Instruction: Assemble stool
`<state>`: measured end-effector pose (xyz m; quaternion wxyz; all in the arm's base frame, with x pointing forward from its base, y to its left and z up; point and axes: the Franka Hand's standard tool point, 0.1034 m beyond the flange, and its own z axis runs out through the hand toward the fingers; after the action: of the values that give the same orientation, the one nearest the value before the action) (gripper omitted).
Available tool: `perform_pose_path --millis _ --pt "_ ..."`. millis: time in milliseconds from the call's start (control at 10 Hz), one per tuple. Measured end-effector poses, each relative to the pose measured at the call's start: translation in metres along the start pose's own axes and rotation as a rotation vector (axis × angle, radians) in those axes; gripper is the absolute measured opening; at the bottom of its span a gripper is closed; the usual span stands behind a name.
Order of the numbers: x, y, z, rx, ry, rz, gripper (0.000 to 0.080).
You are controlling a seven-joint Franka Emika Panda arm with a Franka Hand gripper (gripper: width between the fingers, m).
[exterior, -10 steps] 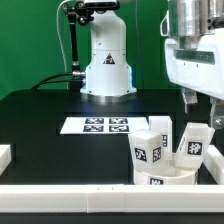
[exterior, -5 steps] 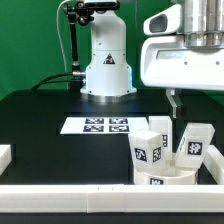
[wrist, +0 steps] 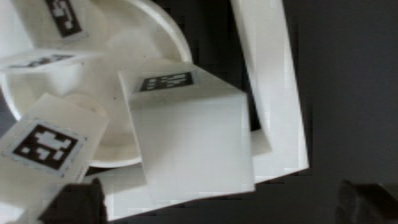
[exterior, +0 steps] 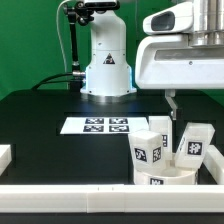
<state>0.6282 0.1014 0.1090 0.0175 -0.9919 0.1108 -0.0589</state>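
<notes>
Three leg blocks (exterior: 150, 150) are seen standing upright on the round seat (exterior: 165, 179) in the exterior view, down at about 4 o'clock in that frame, right against the white rail (exterior: 100, 197) that runs along the near edge. So the stool parts are all bunched together there, legs touching the seat, each leg carrying a black-and-white tag.

The worktop (exterior: 50, 125) is matte black, with a green backdrop (exterior: 30, 40) behind it at 10 o'clock. The marker board (exterior: 96, 125) is laid flat near the middle, well apart from the stool parts. The white arm base (exterior: 107, 60) is parked at 12 o'clock.

Now the fuzzy bits. The claw (exterior: 172, 101) is mostly cut off by the frame edge at 2 o'clock; only one dark fingertip is really seen poking down under the big white housing, above the legs and apart from them. Nothing is seen held in it, and the jaws are spread most of the way, so it's counted as released. In the wrist view, the legs (wrist: 178, 140) and seat (wrist: 125, 40) are shown from above, tilted and blurry, with dark finger (wrist: 71, 203) shapes at the edge. A small white block (exterior: 4, 155) is cropped at 8 o'clock in the exterior view.
</notes>
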Motion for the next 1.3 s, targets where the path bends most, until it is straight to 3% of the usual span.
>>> perform_pose_path --millis 400,700,1300 --pt "-0.005 0.000 0.003 -0.020 0.021 -0.405 0.0649" --pt "-0.012 -0.005 0.010 -0.052 -0.003 -0.780 0.0649" --pt "-0.012 0.008 0.014 -0.105 -0.055 -1.270 0.0649"
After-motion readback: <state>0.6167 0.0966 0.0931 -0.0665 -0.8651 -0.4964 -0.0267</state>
